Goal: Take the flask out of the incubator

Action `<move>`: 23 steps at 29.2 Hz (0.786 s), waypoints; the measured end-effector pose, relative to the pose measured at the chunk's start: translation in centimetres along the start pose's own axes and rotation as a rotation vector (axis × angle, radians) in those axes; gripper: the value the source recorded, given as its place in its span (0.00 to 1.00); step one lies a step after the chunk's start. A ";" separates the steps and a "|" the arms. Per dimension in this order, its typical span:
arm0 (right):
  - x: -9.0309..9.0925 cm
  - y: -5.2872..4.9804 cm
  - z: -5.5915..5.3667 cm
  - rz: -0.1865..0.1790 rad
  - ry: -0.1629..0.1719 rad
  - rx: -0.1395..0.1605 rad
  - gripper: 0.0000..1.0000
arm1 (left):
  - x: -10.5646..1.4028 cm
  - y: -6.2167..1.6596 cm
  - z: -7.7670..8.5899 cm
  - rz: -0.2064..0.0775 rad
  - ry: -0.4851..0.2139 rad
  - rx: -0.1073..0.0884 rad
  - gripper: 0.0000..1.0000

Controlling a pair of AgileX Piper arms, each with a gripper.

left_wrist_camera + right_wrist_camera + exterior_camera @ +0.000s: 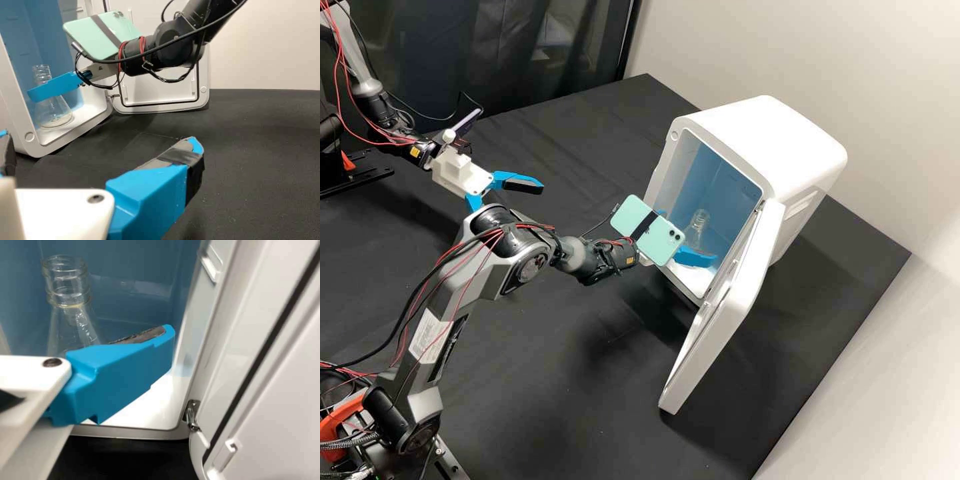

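Right gripper is inside the incubator now, fingers spread, nothing pinched between them. The clear flask stands upright on the chamber's white floor against the blue back wall, one blue finger just beside its body. It's a tight spot: the door hangs open close beside that arm, and the mint-green phone strapped to the wrist sits right at the opening's edge. Left gripper hovers well back over the black bench – jaws apart, empty – with red cables looping along the right arm
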 end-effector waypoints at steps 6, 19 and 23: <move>1.1 0.0 -0.1 0.011 -0.018 -0.017 1.00 | 0.2 -0.16 -0.1 -0.007 0.001 -0.001 1.00; 2.9 0.1 -0.2 0.027 -0.048 -0.032 1.00 | 0.3 -0.04 -0.1 -0.002 0.000 0.003 1.00; 3.5 -0.1 -0.1 0.030 -0.060 -0.037 1.00 | 0.3 -0.04 -0.1 -0.001 0.002 0.003 1.00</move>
